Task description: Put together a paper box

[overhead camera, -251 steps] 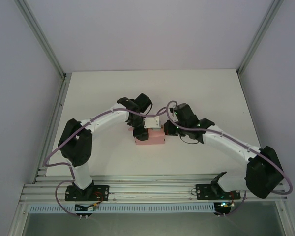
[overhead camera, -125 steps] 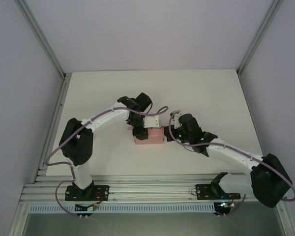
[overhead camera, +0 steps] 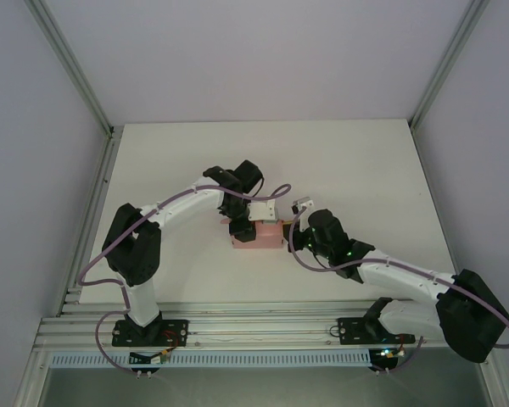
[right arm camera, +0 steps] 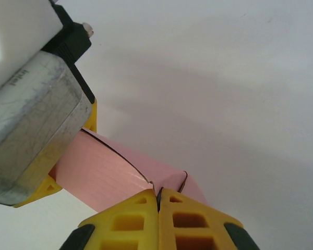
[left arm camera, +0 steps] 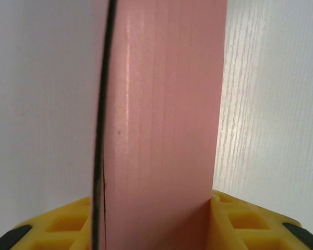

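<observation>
The pink paper box [overhead camera: 261, 238] is held folded up as a small rectangular box above the middle of the white table [overhead camera: 365, 161]. My left gripper [overhead camera: 242, 227] reaches down over its left part and is shut on it. In the left wrist view the box [left arm camera: 161, 114] stands between the yellow fingers [left arm camera: 245, 224]. My right gripper [overhead camera: 290, 240] is at the box's right end. In the right wrist view its jaws [right arm camera: 158, 200] are pressed together, with the tips against the end corner of the box [right arm camera: 109, 172], where a curved flap edge shows.
The left wrist's grey camera body [right arm camera: 31, 120] looms close on the left of the right wrist view. Purple cables [overhead camera: 276, 193] arc over both wrists. Aluminium frame posts [overhead camera: 93, 110] and grey walls bound the table on both sides and at the back.
My right arm has swung nearer, and its gripper has turned at the box's right end. The left gripper and box have shifted only slightly.
</observation>
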Tool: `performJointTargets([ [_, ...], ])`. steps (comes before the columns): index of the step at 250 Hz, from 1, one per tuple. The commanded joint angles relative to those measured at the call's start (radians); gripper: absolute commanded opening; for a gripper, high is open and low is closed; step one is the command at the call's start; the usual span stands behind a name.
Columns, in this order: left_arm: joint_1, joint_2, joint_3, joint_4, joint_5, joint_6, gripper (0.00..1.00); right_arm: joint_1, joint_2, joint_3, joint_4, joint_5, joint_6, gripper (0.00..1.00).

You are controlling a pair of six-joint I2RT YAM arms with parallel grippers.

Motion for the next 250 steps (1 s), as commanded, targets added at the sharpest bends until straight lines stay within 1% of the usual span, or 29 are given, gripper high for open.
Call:
performJointTargets([
  [1, -0.004, 0.032, -0.001, 0.087, 0.009, -0.048, 0.41, 0.043, 0.069, -0.051, -0.184, -0.034, -0.074, 0.00],
  [12, -0.004, 0.031, -0.001, 0.087, 0.002, -0.051, 0.41, 0.044, 0.080, -0.046, -0.200, -0.001, -0.055, 0.00],
  [30, -0.005, 0.030, -0.001, 0.087, 0.002, -0.054, 0.41, 0.052, 0.090, -0.049, -0.181, -0.030, -0.069, 0.00],
  [73, -0.004, 0.022, -0.004, 0.111, 0.011, -0.069, 0.42, 0.081, 0.110, -0.043, -0.198, 0.005, -0.060, 0.00],
  [116, -0.004, 0.016, -0.001, 0.132, -0.010, -0.086, 0.46, 0.106, 0.114, -0.074, -0.171, 0.051, -0.042, 0.00],
  [156, -0.004, -0.006, 0.001, 0.159, -0.011, -0.119, 0.48, 0.106, 0.100, -0.042, -0.179, 0.082, -0.045, 0.00],
  [163, -0.004, -0.010, 0.002, 0.162, -0.009, -0.126, 0.49, 0.105, 0.095, -0.034, -0.177, 0.079, -0.044, 0.00],
  [172, -0.004, -0.016, 0.003, 0.168, -0.006, -0.131, 0.54, 0.106, 0.092, -0.023, -0.176, 0.078, -0.041, 0.00],
  [190, -0.004, -0.029, 0.004, 0.177, -0.004, -0.145, 0.56, 0.106, 0.085, 0.010, -0.201, 0.094, -0.023, 0.00],
  [202, -0.005, -0.043, 0.001, 0.189, -0.011, -0.156, 0.62, 0.105, 0.084, 0.039, -0.228, 0.111, -0.006, 0.00],
  [225, -0.004, -0.074, -0.001, 0.210, -0.029, -0.186, 0.64, 0.106, 0.082, 0.094, -0.296, 0.133, 0.028, 0.00],
  [231, -0.004, -0.083, -0.004, 0.214, -0.034, -0.191, 0.66, 0.105, 0.085, 0.105, -0.308, 0.135, 0.036, 0.00],
  [243, -0.004, -0.105, -0.007, 0.221, -0.040, -0.201, 0.74, 0.106, 0.088, 0.128, -0.337, 0.139, 0.051, 0.00],
  [250, -0.004, -0.117, -0.012, 0.226, -0.041, -0.205, 0.76, 0.106, 0.089, 0.137, -0.349, 0.137, 0.054, 0.00],
])
